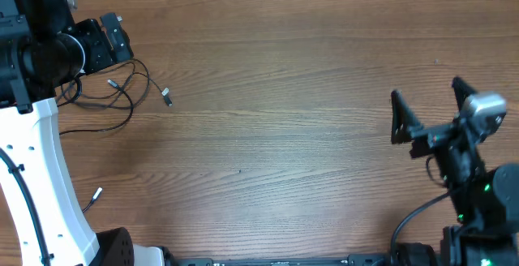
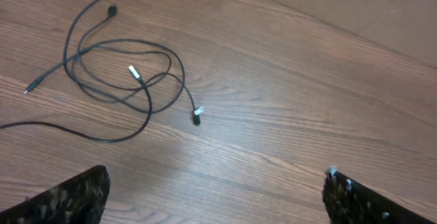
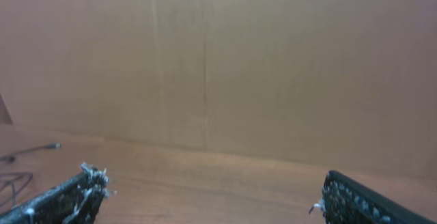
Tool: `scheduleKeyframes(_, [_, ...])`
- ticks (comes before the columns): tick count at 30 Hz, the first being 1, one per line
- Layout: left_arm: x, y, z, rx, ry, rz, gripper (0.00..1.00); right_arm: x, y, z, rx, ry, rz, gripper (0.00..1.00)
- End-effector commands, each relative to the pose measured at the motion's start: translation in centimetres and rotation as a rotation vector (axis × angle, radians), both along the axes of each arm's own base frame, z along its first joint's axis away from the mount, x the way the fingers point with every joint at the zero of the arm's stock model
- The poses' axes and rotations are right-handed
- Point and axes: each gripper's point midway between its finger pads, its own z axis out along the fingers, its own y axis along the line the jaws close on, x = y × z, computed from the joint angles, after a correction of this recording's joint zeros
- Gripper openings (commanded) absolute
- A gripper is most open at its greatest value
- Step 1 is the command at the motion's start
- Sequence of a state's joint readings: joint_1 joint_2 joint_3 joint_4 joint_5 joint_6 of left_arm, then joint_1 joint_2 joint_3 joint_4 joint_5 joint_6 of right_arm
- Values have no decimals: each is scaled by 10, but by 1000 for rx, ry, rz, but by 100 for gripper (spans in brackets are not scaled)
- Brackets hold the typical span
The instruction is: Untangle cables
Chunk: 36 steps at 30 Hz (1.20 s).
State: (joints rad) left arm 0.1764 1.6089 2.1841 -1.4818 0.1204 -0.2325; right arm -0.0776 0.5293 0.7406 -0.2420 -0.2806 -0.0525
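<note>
The cables (image 1: 122,94) are thin black cords lying in loose, overlapping loops on the wooden table at the far left. In the left wrist view the cables (image 2: 123,74) show silver and black plug ends spread around the loops. One plug (image 1: 166,97) lies at the right of the bundle. My left gripper (image 1: 113,43) hovers just behind the bundle. It is open and empty, with both fingertips wide apart (image 2: 215,186). My right gripper (image 1: 430,105) is open and empty at the far right (image 3: 212,190), well away from the cables.
A loose cord runs left under the white arm base (image 1: 40,177), and a silver plug end (image 1: 96,193) lies near the front left. A brown cardboard wall (image 3: 218,60) stands behind the table. Thicker black robot cables hang at the right arm's base (image 1: 413,217).
</note>
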Motion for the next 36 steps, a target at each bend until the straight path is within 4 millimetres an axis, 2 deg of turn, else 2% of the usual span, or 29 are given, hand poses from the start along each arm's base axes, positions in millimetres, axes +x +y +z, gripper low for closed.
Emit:
scheduleKeyframes(1, [1,-2,1,-7,-5,-5,100,-9,0,-16,-14,-66,-7,100])
scheduleKeyframes(5, [1,-2,1,-7,-4,-5,100,-16,1,-35,-22,-149,-7,100])
scheduleKeyframes(11, [1,-2,1,-7,-4,-5,99,-23,3,-68,-68,-183,-4,100])
scheduleKeyframes(16, [1,-2,1,-7,-4,-5,100,-31,13,-86,-188,-257,16,100])
scheduleKeyframes(20, [1,-2,1,-7,-4,-5,100,-32,13,-101,-188,-278,14,100])
scheduleKeyframes(29, [1,-2,1,-7,-4,-5,100,-32,8,-106,-184,-357,-21,100])
scheduleKeyframes(33, [1,-2,1,-7,-5,-5,100,-32,-3,-102,-160,-367,-83,100])
scheduleKeyframes(36, [1,-2,1,-7,-4,-5,100,-28,-18,-107,-39,-319,-152,100])
